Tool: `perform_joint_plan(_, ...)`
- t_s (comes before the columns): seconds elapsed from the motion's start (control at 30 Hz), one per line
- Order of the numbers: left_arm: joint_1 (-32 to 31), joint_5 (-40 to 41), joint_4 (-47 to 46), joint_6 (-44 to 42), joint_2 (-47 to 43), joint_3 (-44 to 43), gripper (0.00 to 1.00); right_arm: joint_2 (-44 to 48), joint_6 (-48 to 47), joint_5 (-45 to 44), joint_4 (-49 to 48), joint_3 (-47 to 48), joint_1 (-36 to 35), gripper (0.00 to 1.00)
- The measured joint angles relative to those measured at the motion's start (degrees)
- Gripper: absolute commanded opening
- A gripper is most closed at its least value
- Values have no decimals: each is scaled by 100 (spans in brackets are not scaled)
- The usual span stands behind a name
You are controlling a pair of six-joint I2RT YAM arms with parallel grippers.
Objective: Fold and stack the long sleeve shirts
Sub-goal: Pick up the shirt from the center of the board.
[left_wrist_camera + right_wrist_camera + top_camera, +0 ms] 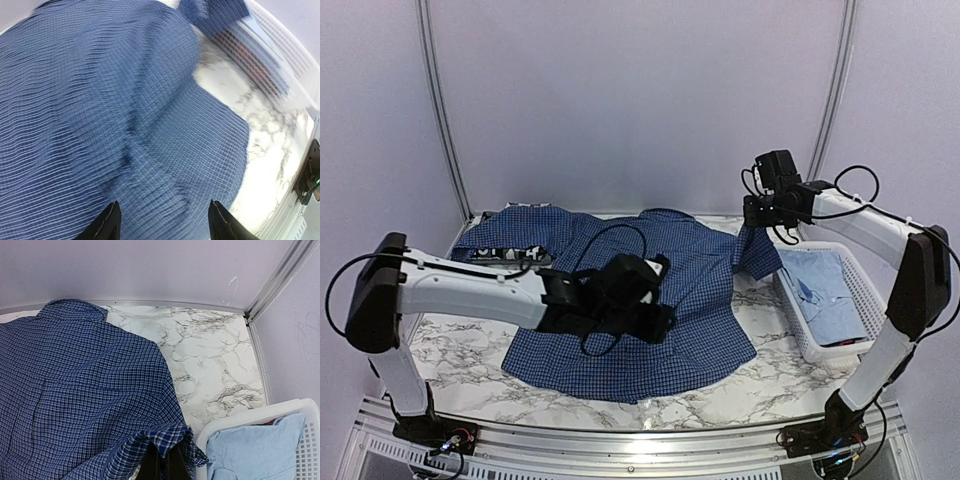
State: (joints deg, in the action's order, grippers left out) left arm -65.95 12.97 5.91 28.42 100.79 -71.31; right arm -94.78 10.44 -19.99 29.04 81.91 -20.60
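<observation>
Top external: finds the left end effector (665, 295) over the middle of the dark shirt (715, 310), which is spread on the desk (450, 350) directly beneath. Well off to that end effector's left, picks out a black-and-white item (505, 255) peeking from under the dark shirt.

Left wrist: shows both fingers (107, 225) parted and released, nothing between them, only checked cloth below.

Right wrist: catches the right end effector (162, 465) clenched on the dark shirt's sleeve (170, 437), cuff bunched over the fingertips. Seen from above, holds that sleeve lifted off the desk at the shirt's right edge.

Just to the right of this end effector and lower: a white basket (250, 417) on the desk, pale shirt (250, 450) lying inside, apart from the held sleeve. Beyond the fingertips, bare marble desk up to the back wall.
</observation>
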Motion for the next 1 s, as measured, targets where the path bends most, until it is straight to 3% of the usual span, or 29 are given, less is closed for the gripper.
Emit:
perform_joint_plan(0.27, -1019, 330, 107, -85, 1971, -1947, 54, 7, 4, 304, -44, 33, 0, 0)
perform_joint_plan(0.6, -1482, 544, 247, -455, 3936, -4590, 52, 31, 39, 446, 72, 46, 0, 0)
perform_joint_plan(0.83, -1434, 1104, 350, -651, 4833, -5576, 54, 275, 46, 570, 201, 48, 0, 0)
perform_joint_plan(1.0, -1316, 1176, 485, -649, 5132, -5810, 56, 483, 44, 647, 214, 48, 0, 0)
